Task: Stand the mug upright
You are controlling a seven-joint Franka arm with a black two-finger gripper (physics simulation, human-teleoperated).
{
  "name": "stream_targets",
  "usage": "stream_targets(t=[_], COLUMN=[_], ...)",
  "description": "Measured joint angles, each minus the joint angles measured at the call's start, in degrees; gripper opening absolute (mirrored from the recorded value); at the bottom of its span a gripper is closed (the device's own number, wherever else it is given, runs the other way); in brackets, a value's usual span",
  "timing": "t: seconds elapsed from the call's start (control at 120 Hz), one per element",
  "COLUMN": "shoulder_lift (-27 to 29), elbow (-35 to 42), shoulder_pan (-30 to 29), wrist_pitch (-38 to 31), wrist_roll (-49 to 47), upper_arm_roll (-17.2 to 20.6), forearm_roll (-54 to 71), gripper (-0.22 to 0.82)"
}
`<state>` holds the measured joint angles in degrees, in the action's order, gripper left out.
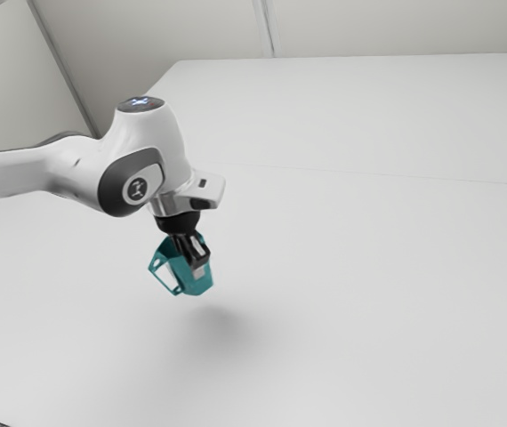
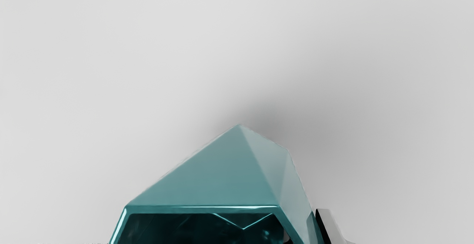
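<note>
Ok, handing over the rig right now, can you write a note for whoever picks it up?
Gripper: jaws shut on the mug.
Mug: teal, held clear of the table, its shadow below; looks tilted.
Done: mug grasped and off the table.
Left: level it if needed, lower it onto its base, release, back off. I'd check the tilt before letting go, as it could tip.

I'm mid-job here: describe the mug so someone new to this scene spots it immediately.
Follow the white arm from the exterior view's left, out over the pale table, down to its black gripper. Held there above the tabletop is the mug, a soft shadow below it. Teal, flat-faceted sides set it apart from the white arm and black gripper.
</note>
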<state>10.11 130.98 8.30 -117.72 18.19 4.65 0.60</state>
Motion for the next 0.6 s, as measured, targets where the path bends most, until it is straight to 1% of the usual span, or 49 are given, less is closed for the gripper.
stream_targets(t=[0.267, 0.6], shoulder_lift=[0.1, -0.4], elbow=[1.0, 4.5], shoulder_pan=[-1.8, -1.9], wrist_pitch=[-0.6, -6.3], wrist_roll=[-4.5, -9.1], upper_arm_roll=[0.1, 0.0], forearm_roll=[3.6, 7.1], gripper=[-0.17, -0.17])
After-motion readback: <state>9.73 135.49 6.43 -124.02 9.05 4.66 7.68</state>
